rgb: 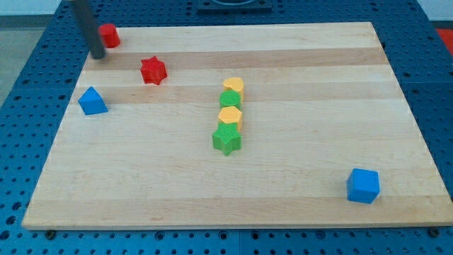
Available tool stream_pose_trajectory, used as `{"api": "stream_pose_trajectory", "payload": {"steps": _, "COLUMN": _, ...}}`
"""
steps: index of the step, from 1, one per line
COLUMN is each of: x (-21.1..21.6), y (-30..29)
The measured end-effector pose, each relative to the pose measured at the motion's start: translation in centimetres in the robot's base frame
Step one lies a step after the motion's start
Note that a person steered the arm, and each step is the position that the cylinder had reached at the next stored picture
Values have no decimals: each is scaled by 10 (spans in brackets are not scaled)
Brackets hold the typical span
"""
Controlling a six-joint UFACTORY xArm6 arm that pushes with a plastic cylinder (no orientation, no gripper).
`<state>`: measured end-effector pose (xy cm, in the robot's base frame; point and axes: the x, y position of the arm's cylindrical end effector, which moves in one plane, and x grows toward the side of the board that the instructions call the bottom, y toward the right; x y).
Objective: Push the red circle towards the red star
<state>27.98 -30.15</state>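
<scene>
Tip work is at the lining-up step: my tip (98, 56) sits bare just left of and below the red circle (108, 35), touching nothing I can see. Next it should get to the circle's upper-left side and push toward the red star (152, 70), near on the lower right.

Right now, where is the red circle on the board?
The red circle sits in the board's top-left corner in the camera view, just right of my tip, with the red star lower right of it.
</scene>
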Motion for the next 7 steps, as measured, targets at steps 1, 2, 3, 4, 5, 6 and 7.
{"api": "stream_pose_trajectory", "payload": {"steps": 1, "x": -3, "y": -3}}
{"api": "stream_pose_trajectory", "payload": {"steps": 2, "x": -6, "y": -3}}
{"api": "stream_pose_trajectory", "payload": {"steps": 3, "x": -26, "y": -3}}
{"api": "stream_pose_trajectory", "payload": {"steps": 4, "x": -36, "y": -3}}
{"api": "stream_pose_trajectory", "payload": {"steps": 5, "x": -40, "y": -3}}
{"api": "stream_pose_trajectory", "payload": {"steps": 6, "x": -53, "y": -3}}
{"api": "stream_pose_trajectory", "payload": {"steps": 7, "x": -73, "y": -3}}
